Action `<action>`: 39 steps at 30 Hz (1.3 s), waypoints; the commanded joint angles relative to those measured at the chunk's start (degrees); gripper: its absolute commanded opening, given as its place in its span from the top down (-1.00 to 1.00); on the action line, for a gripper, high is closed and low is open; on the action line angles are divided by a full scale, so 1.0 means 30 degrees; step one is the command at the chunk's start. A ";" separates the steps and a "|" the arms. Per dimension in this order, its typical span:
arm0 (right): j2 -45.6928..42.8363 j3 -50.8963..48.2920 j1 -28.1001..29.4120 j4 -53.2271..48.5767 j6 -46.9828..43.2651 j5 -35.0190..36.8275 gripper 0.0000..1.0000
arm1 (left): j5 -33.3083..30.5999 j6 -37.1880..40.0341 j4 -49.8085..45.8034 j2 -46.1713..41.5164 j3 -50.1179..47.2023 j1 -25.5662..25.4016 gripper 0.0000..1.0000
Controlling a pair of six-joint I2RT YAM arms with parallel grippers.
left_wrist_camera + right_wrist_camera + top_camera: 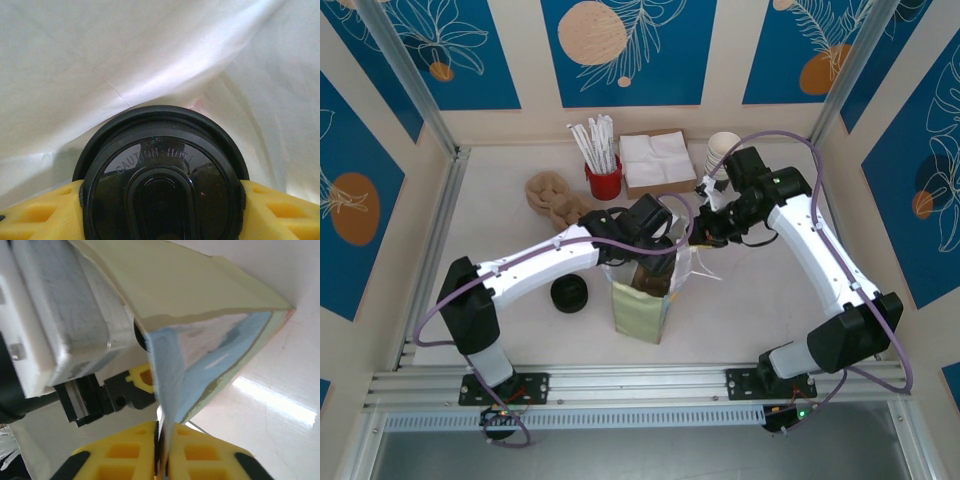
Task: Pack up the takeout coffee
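Note:
The takeout coffee (162, 185) shows its black domed lid marked "CAUTION HOT". My left gripper (162, 215) is shut on it, a yellow finger (40, 215) pressed against each side. White bag lining surrounds the cup. From above, my left gripper (655, 235) reaches into the open top of a pale green paper bag (642, 312) standing mid-table. My right gripper (705, 225) is at the bag's right rim. In the right wrist view my right gripper (164, 460) is closing on that thin bag edge (170, 370), and the bag mouth spreads open above it.
An all-black round lid piece (569, 294) lies left of the bag. At the back stand a red cup of straws (604, 180), a napkin box (655, 160) and stacked white paper cups (723, 152). A braided pastry (552, 197) lies behind the left arm.

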 commanded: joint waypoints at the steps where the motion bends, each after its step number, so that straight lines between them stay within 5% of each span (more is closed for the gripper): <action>1: -0.0356 -0.0050 -0.0218 -0.1701 -0.1097 0.0723 0.81 | -0.0138 0.0151 0.0111 0.0242 0.0348 -0.0167 -0.28; 8: -0.0182 0.0182 -0.0053 -0.2226 -0.1621 0.2500 0.99 | 0.0208 0.0726 -0.0249 0.0235 0.0301 -0.0271 -0.28; 22: -0.0077 0.2046 0.0177 0.2078 -0.1719 0.1387 1.00 | -0.0011 0.0767 -0.0774 0.0234 0.2522 0.0360 -0.30; 39: -0.1167 0.0125 0.0280 0.3487 -0.2467 0.0382 1.00 | -0.3574 0.0093 0.0023 0.1166 0.2867 0.0419 -0.28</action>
